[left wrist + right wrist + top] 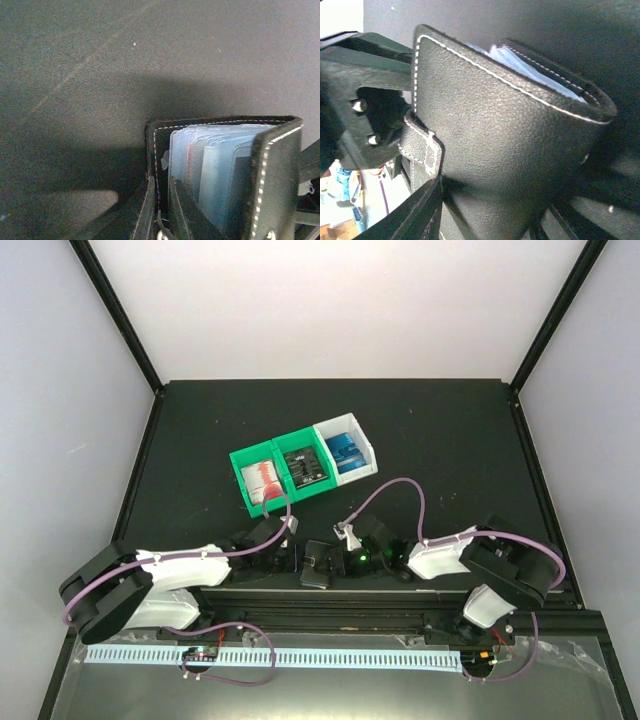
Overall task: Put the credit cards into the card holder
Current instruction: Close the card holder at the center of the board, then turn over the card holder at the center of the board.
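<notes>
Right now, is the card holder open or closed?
The card holder is partly open: in the left wrist view its black covers stand apart, pale blue sleeves fanned between them.

On my left wrist feed, the black folding card holder (280, 190), edged in white stitching, sits partly open at lower right on the dark matte table (100, 60). Pale blue translucent card sleeves (215, 175) fan between its covers. Its shadow spreads leftward.
</notes>
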